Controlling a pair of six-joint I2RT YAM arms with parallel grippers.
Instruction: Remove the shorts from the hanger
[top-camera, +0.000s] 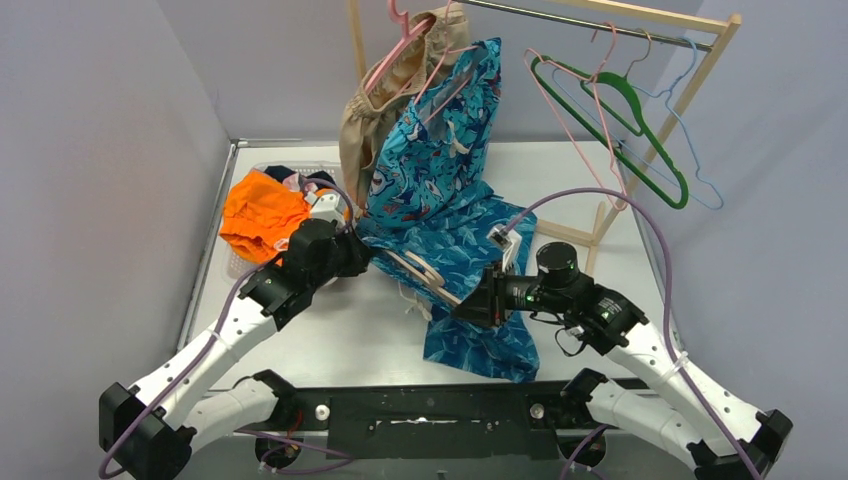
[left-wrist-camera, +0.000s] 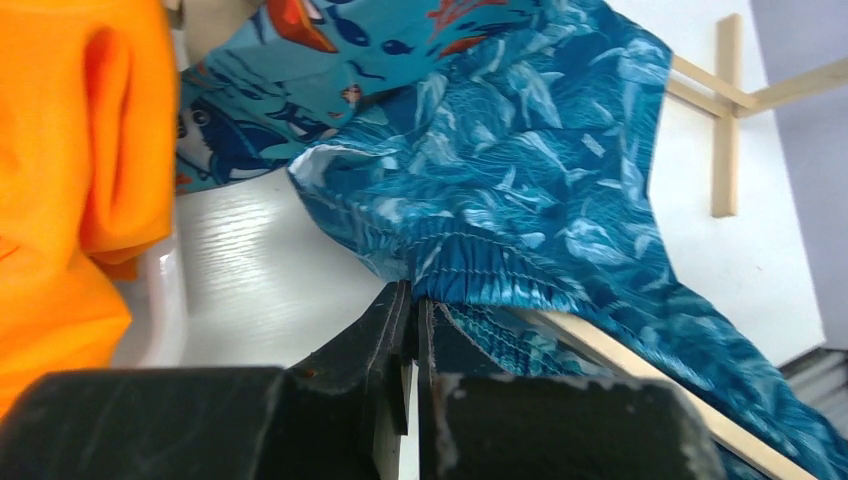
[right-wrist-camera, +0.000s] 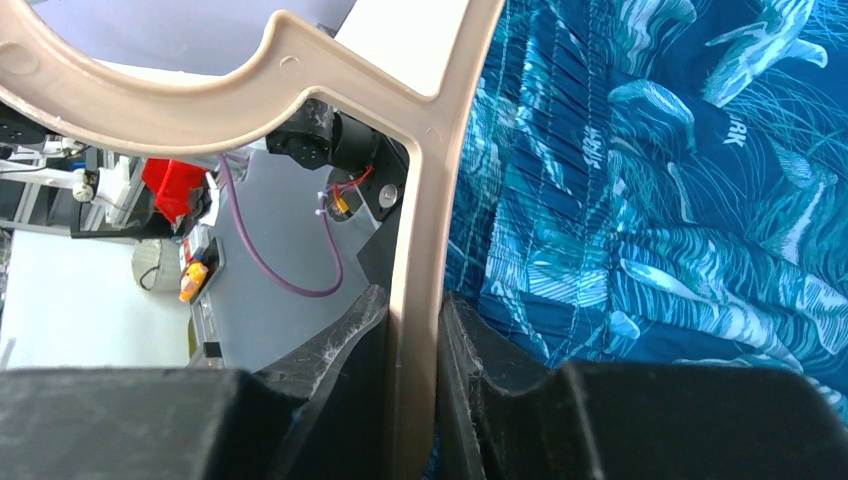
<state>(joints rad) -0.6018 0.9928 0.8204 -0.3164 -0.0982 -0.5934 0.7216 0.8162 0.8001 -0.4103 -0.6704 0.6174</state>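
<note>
Left wrist: left gripper pinches shorts waistband; right gripper clamps hanger.

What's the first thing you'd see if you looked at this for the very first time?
Probably the big dark blue patterned shorts spread across the middle of the table, with the left fingers pinching their waistband and the right fingers clamped on the beige hanger. Next, the bright orange shorts heaped at the left, and the turquoise printed shorts hanging from the rack behind.
</note>
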